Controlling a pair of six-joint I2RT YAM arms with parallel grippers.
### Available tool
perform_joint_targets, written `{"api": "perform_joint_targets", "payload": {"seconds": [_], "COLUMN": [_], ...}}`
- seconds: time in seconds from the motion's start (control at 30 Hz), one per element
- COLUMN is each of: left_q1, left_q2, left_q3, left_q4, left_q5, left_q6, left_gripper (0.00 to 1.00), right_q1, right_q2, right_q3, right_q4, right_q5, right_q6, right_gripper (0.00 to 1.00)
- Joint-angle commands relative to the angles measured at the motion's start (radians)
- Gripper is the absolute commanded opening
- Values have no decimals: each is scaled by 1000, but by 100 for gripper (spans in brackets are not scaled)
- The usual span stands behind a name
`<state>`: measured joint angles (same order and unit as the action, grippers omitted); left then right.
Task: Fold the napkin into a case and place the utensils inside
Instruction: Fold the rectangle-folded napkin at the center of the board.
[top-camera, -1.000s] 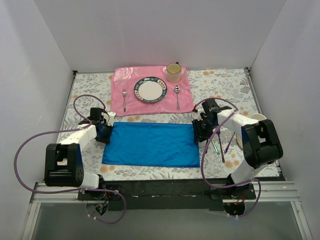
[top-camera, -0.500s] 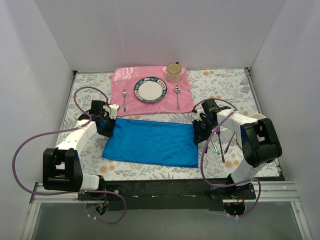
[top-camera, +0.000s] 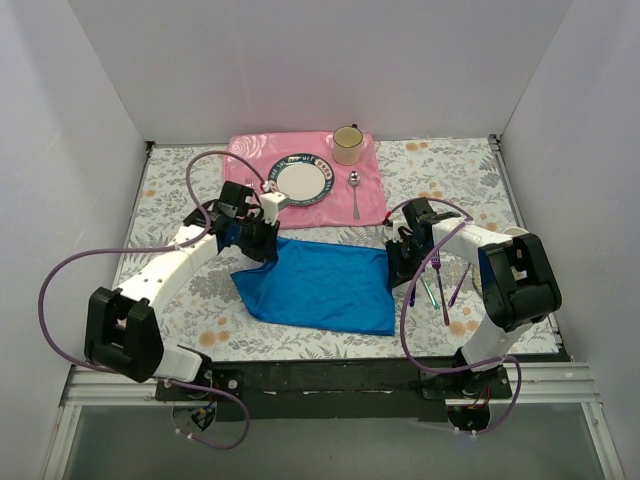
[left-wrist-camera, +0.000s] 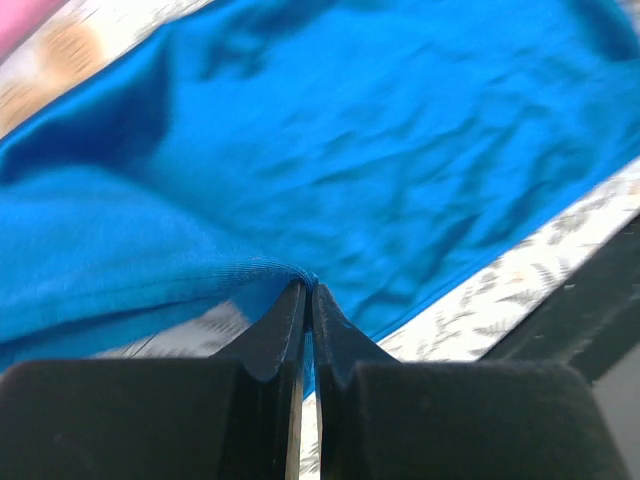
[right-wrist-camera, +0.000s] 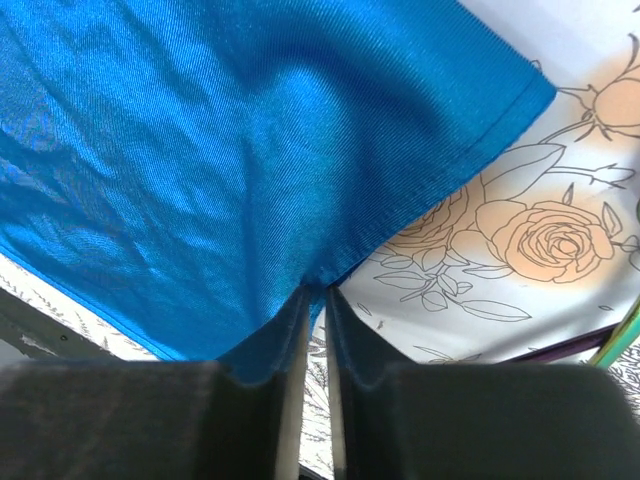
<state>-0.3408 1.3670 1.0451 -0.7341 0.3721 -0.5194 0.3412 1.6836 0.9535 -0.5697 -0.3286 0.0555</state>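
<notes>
Your left gripper (left-wrist-camera: 307, 285) is clamped tight on a fold of the napkin (top-camera: 320, 290) at the middle of its left edge, holding it up off the floral table (top-camera: 175, 175) and in over the cloth's left part, just near of the pink placemat (top-camera: 240, 160) — so the left edge runs at a slant. Your right gripper (right-wrist-camera: 315, 293) sits low at the napkin's right edge w/ the hem puckered between its nearly closed fingers, i.e. pinched. The utensils (top-camera: 437, 290) lie on the table just right of the napkin, beside the right arm — the rest of the cloth is spread flat, not yet folded.
</notes>
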Motion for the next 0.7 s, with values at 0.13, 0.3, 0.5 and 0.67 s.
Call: {"api": "perform_joint_targets", "payload": {"seconds": [0.13, 0.3, 0.5, 0.67], "left_q1": [-211, -332, -426, -483], "left_q2": [202, 317, 441, 498], "left_q3": [145, 190, 230, 245], "left_q4": [191, 331, 470, 548], "left_q5": [160, 186, 191, 165], "left_q6": [-234, -367, -485, -559], "left_gripper": [0, 0, 0, 0], "right_q1": [7, 5, 7, 7], "right_q2": [50, 51, 51, 56], "right_q3": [-4, -1, -1, 2], "right_q4": [-4, -6, -10, -12], "right_q5": [22, 14, 3, -3], "right_q6": [-16, -13, -8, -5], "right_gripper": [11, 11, 11, 10]}}
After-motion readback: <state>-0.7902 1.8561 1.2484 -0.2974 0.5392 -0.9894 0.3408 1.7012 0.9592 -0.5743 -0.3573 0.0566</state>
